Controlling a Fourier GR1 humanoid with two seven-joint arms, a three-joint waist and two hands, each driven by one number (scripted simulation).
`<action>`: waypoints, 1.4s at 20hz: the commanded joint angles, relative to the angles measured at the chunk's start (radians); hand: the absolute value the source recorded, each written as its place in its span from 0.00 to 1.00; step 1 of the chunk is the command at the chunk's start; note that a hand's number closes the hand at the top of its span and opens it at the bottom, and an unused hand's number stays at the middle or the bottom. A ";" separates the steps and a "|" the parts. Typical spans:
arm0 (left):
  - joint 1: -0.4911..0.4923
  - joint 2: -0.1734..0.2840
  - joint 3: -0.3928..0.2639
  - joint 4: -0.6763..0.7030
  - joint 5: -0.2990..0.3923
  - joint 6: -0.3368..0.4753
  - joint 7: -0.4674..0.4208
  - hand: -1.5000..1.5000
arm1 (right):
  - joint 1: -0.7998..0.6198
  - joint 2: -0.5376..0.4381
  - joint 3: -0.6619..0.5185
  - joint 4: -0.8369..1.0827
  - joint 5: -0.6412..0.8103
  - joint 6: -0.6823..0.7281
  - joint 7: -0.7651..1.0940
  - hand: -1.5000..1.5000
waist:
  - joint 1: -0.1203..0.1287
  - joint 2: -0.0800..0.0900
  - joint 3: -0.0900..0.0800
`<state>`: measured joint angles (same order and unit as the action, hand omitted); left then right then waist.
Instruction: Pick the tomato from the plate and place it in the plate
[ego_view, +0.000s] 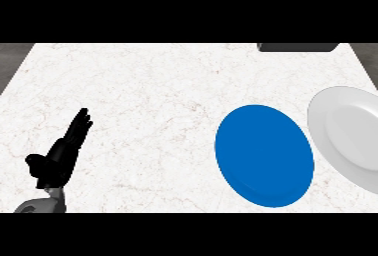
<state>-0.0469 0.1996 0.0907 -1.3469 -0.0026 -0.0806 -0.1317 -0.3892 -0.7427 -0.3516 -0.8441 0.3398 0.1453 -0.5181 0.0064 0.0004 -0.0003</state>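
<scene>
The pale marbled counter (170, 90) carries a blue plate (264, 155) and a white plate (347, 135) at right; no tomato shows. The left hand (63, 152) rests far left, fingers straight together, well apart from both plates.

I'm looking steeply down on a white marble bench (162, 90) with faint reddish veining, evenly lit with no strong shadows. Dark grey floor (15, 55) shows past its left and right far corners. A dark, flat-sided object (297, 47) sits at the bench's far edge, cut off by my view.
</scene>
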 joint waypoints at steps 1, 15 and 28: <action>-0.006 -0.010 -0.012 -0.068 -0.003 0.010 0.064 0.50 | -0.052 0.046 0.035 0.067 0.048 -0.047 0.086 0.00 | 0.005 0.001 0.001; 0.017 -0.006 0.004 -0.013 -0.018 -0.001 -0.002 0.50 | -0.091 -0.030 -0.258 0.286 -0.288 0.186 0.049 0.00 | 0.002 0.003 0.002; -0.010 0.002 0.005 -0.012 -0.006 -0.029 -0.006 0.50 | 0.071 -0.245 -0.339 0.542 -0.327 0.487 -0.246 0.00 | 0.018 0.015 0.012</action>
<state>-0.0608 0.1913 0.0932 -1.3519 -0.0143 -0.0944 -0.1320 -0.3680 -0.9535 -0.6883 -0.3407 0.0041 0.5267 -0.6329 0.0199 0.0126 0.0080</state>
